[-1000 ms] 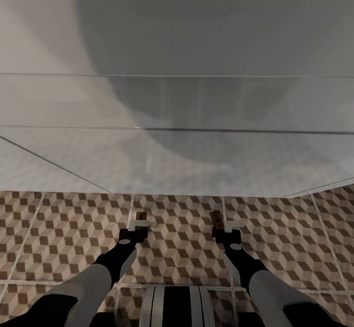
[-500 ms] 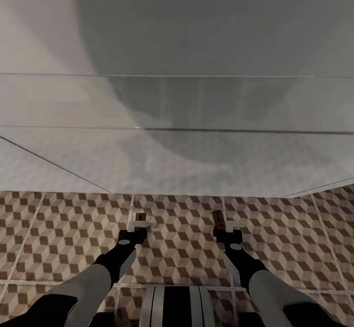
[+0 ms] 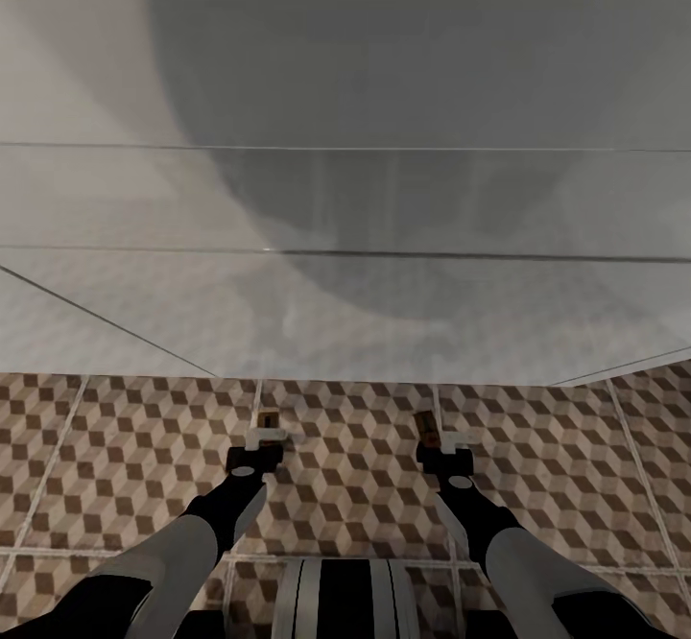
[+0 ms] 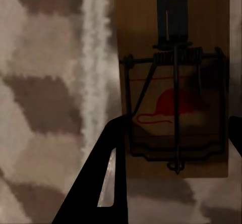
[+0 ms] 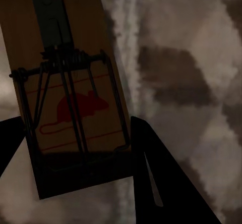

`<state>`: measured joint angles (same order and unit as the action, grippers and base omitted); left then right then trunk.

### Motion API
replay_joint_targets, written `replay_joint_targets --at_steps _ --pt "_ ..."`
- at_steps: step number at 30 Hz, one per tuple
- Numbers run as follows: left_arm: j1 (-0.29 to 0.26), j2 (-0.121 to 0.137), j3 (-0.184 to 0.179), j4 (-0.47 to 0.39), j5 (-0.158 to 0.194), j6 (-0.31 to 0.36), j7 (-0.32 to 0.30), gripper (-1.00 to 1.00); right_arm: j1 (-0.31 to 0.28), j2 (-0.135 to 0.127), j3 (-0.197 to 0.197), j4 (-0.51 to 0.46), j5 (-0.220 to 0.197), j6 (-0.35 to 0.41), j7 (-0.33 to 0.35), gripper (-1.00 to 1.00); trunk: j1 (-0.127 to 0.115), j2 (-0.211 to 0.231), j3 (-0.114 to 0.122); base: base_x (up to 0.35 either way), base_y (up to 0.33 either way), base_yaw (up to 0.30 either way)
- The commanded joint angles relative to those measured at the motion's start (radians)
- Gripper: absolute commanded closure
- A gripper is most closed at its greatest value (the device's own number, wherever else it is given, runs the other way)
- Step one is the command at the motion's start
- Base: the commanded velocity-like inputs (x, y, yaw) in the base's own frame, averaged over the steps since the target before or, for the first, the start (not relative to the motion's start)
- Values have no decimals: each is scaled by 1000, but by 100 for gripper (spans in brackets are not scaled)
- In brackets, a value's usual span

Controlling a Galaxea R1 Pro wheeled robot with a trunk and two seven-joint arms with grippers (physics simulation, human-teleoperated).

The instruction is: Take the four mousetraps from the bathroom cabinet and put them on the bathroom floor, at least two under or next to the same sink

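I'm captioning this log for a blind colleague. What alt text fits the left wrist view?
A wooden mousetrap with a black wire spring and a red mouse drawing sits between the left gripper's dark fingers, seen close up. Behind it is the bathroom floor, tiled in a brown-and-beige cube pattern with a pale grout line.

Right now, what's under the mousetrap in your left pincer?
Under the left mousetrap, between the left pincer's fingers, is the cube-patterned bathroom floor, with a pale grout line beside it. The board hides the tile below, so contact cannot be told.
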<state>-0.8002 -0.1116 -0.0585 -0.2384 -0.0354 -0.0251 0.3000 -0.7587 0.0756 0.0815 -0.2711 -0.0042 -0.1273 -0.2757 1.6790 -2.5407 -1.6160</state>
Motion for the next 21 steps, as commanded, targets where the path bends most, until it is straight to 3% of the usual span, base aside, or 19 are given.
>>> replay_joint_targets --at_steps 1,12,21 --pt "-1 0 -7 1 -5 -1 13 100 0 0 9 1 -4 -2 -11 100 0 0 0 23 0 0" --pt "-1 1 -9 1 -8 -2 18 100 -1 0 9 1 -3 -2 -11 100 0 0 0 167 0 0" --pt "-1 0 -10 -1 -9 -6 13 100 -1 0 10 1 -2 -2 -11 100 0 0 0 27 0 0"
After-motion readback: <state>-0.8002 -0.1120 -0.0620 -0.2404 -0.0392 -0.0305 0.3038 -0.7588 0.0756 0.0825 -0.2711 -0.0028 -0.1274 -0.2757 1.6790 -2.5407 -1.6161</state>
